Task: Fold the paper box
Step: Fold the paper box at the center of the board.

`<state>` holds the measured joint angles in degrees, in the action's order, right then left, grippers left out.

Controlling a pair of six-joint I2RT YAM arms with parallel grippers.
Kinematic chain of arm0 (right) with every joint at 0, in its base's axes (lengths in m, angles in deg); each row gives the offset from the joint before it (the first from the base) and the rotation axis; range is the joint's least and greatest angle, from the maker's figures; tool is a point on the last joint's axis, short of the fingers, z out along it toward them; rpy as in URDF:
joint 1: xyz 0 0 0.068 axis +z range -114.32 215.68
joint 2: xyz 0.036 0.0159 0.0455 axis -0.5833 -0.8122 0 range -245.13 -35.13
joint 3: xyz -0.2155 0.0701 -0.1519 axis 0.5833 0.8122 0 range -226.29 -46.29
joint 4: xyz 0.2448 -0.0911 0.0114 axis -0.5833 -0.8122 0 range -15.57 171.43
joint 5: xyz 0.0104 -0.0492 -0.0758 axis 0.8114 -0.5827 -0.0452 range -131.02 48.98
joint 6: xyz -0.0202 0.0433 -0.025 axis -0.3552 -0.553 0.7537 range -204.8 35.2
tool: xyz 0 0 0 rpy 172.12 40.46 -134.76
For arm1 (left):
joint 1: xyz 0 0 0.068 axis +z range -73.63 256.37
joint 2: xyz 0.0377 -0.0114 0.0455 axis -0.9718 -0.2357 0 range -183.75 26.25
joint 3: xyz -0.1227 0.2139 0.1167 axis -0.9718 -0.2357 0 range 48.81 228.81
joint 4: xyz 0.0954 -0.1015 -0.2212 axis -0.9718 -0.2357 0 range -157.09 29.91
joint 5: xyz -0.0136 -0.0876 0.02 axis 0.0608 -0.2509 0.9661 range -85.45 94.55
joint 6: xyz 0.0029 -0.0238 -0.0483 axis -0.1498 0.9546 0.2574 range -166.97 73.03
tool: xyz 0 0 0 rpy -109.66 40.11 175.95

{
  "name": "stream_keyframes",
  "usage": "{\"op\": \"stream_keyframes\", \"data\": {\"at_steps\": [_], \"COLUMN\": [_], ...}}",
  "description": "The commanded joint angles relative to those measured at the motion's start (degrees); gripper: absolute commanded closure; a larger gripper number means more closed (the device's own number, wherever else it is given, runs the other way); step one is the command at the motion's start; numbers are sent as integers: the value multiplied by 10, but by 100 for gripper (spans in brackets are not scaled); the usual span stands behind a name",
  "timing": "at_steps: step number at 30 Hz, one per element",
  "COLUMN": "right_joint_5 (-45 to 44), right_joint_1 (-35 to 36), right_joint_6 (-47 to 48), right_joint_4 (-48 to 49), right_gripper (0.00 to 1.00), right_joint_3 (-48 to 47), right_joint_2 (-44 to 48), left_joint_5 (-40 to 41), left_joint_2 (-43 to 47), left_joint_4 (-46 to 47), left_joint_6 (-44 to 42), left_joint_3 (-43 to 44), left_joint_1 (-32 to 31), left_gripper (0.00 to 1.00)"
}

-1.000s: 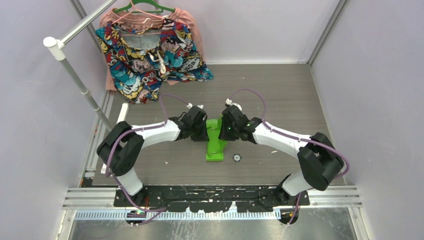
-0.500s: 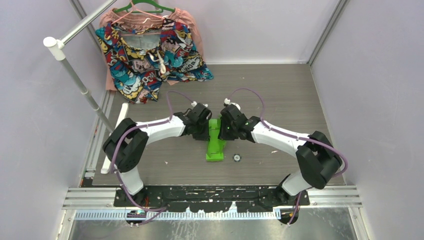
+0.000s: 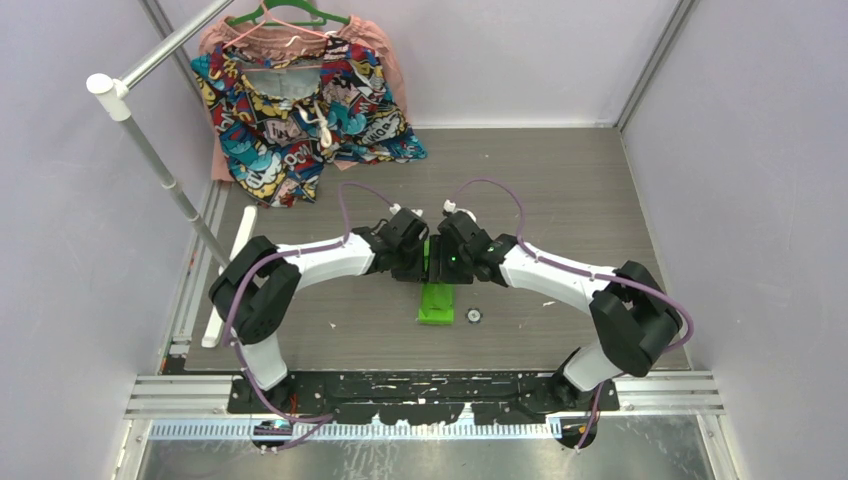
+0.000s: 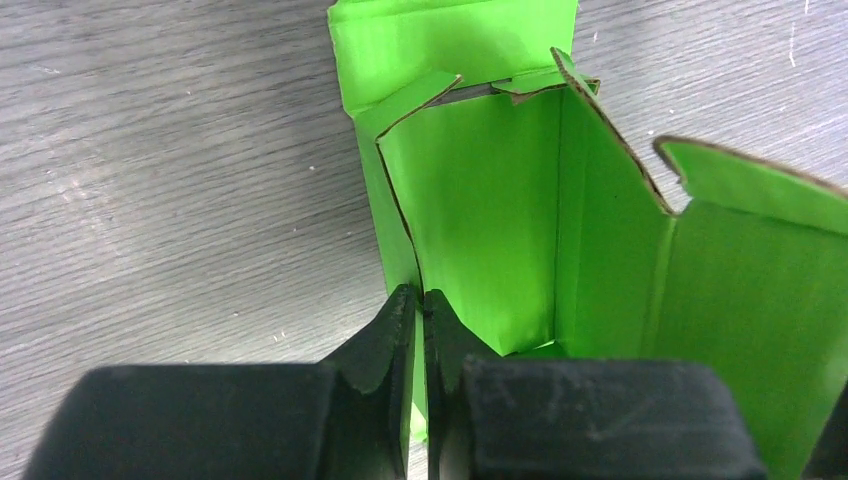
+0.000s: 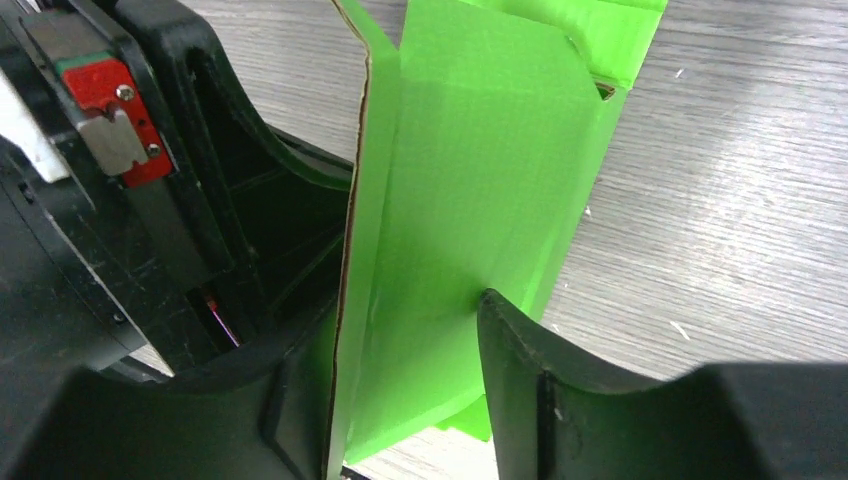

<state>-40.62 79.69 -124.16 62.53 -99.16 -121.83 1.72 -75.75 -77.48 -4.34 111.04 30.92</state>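
Now my two grippers flank the paper box [image 3: 436,303] at the middle of the table [image 3: 570,200].
My left gripper [image 4: 422,300] is pinched tight on one upright green wall. My right gripper [image 5: 400,340] straddles a raised panel, touching it on one side; whether it truly clamps, I cannot tell.

Counted: one paper box [image 3: 436,302], two grippers (left gripper [image 4: 422,305], right gripper [image 5: 395,330]), one patterned garment [image 3: 300,110], one green hanger [image 3: 285,15], one small round object [image 3: 474,316].
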Motion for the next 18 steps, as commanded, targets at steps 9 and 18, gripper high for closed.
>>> {"op": "stream_keyframes", "data": {"at_steps": [9, 18], "right_joint_5": [9, -22], "right_joint_1": [13, 13], "right_joint_6": [14, 74], "right_joint_4": [-45, -102], "right_gripper": [37, 38], "right_joint_3": [-20, -29], "right_joint_2": [101, 176], "left_joint_5": [-41, -40], "left_joint_2": [-22, -20], "left_joint_4": [28, 26], "left_joint_6": [3, 2], "left_joint_3": [0, 2], "left_joint_1": [-19, -18], "left_gripper": [94, 94]}}
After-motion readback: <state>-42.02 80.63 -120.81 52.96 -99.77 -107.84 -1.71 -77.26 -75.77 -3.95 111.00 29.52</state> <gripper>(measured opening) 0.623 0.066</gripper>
